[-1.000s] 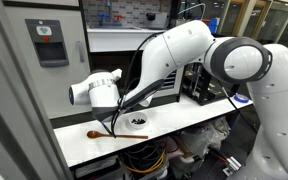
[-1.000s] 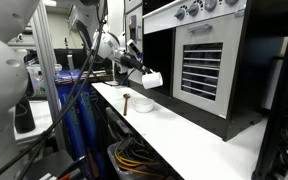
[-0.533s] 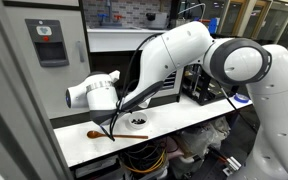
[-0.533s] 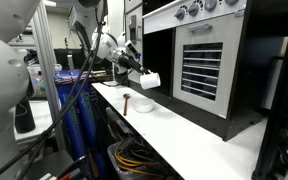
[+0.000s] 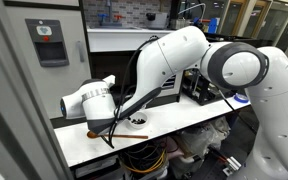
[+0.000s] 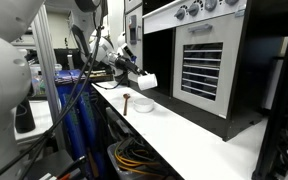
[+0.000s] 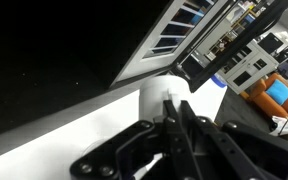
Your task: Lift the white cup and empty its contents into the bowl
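Note:
My gripper (image 6: pixel 139 76) is shut on the handle of the small white cup (image 6: pixel 149 80) and holds it tilted in the air, just above the shallow white bowl (image 6: pixel 142 104) on the counter. In the wrist view the fingers (image 7: pixel 177 112) pinch the cup's handle. In an exterior view my arm hides the cup, and the bowl (image 5: pixel 136 121) only peeks out behind it. The dark contents show in the bowl in that view.
A brown wooden spoon (image 6: pixel 127 100) lies by the bowl, and it also shows in an exterior view (image 5: pixel 96 133). The white counter (image 6: pixel 189 135) runs along a light grey oven with a vented door (image 6: pixel 209 65). Cables hang below the counter's front edge.
My arm has moved a little sideways at about the same height, with the cup still held above the bowl. The bowl and spoon have not moved.

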Controlling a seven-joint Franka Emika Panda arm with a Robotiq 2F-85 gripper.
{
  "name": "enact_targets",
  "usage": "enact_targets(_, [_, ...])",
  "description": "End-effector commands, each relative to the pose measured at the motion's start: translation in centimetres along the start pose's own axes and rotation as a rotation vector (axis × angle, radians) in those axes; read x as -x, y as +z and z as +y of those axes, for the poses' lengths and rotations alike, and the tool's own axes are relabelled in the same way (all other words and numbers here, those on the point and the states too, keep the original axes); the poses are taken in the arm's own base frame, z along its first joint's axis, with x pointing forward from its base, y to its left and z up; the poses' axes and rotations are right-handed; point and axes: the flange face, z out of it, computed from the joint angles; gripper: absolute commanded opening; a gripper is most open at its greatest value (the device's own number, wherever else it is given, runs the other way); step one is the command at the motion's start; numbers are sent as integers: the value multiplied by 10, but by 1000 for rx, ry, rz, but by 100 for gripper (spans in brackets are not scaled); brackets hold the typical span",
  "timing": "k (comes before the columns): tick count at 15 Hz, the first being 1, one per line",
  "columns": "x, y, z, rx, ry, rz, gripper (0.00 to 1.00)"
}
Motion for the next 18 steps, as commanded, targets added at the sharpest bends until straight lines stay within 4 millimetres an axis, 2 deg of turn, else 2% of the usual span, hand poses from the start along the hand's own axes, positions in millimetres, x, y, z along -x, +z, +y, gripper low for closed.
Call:
enact_targets(1, [-2,-12,3,4,-17,-28,2])
enact_targets(4, [-1,-15,0,8,-6,-17,2])
enact_targets(8, [8,-9,-7,1,25,26,2])
enact_targets(13, [29,22,-17,-19,93,126,2])
enact_targets(18, [48,42,-33,-31,192,247,2])
